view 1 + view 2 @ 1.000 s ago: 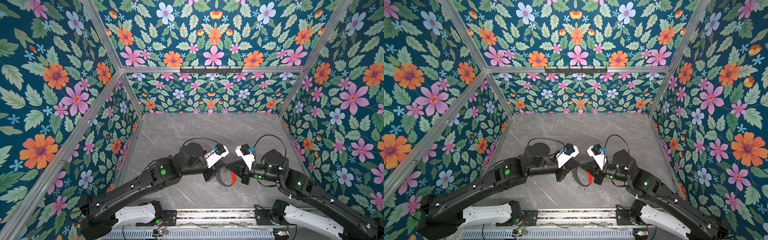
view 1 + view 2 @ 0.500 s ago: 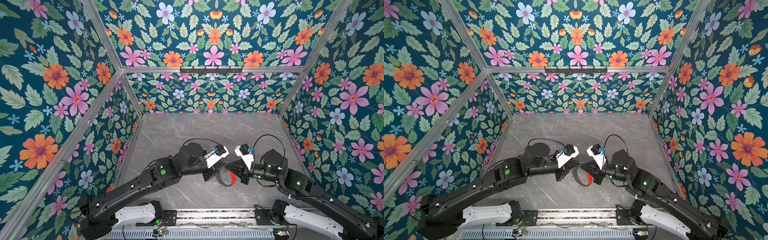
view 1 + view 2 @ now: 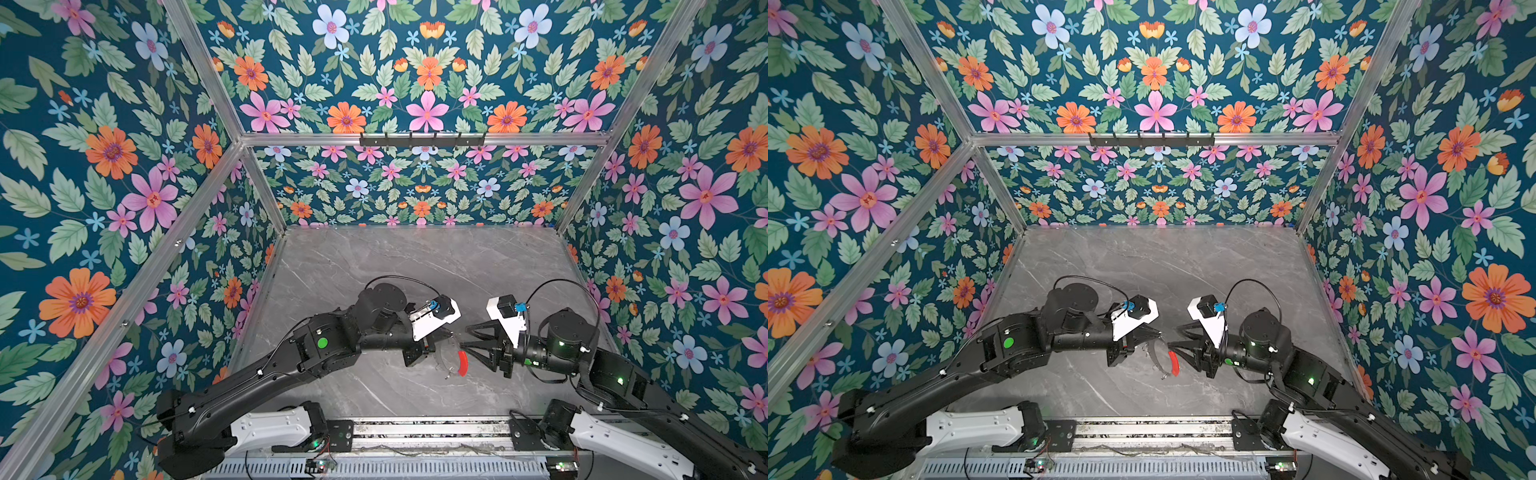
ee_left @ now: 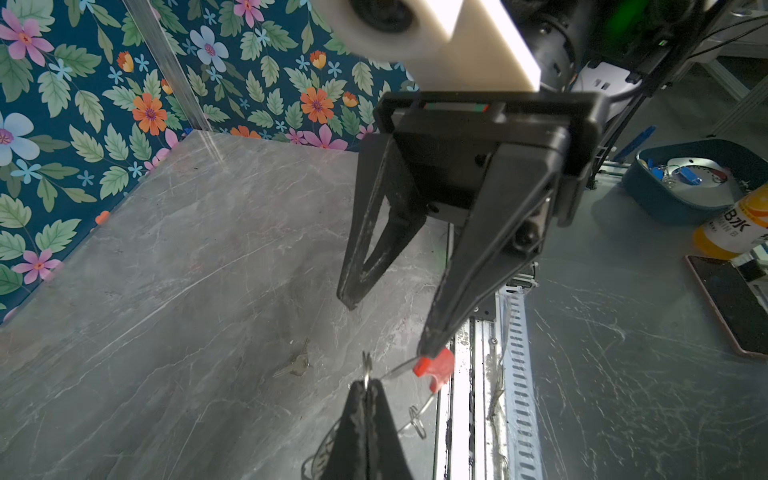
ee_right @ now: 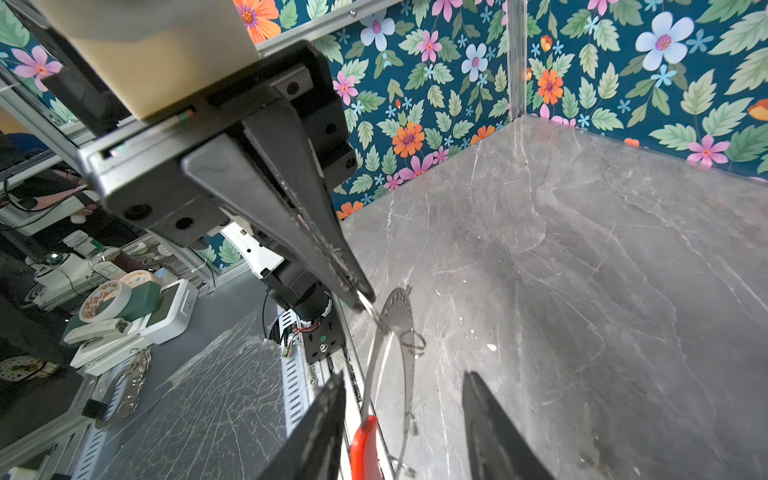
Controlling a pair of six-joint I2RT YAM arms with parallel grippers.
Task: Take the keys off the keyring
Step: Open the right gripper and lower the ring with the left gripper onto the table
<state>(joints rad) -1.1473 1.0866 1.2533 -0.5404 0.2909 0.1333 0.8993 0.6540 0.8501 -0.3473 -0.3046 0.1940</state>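
Over the grey table [image 3: 374,266], the left gripper [image 4: 365,388], jaws pressed together, pinches the keyring [image 3: 462,363]. The hoop hangs on edge, running left to right, with its red sleeve [image 5: 363,449] by the right gripper [image 4: 390,329], whose jaws are spread. One key [image 4: 296,365] lies flat beneath.

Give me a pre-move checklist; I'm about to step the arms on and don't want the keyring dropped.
1. Left gripper shut on the keyring rim: ok.
2. Right gripper jaws apart, clamping nothing: ok.
3. Right fingertips clear of the red sleeve: cannot tell; one sits right beside it.
4. A key lies loose on the table: ok.
5. Keys left on the keyring: cannot tell; only small rings show.
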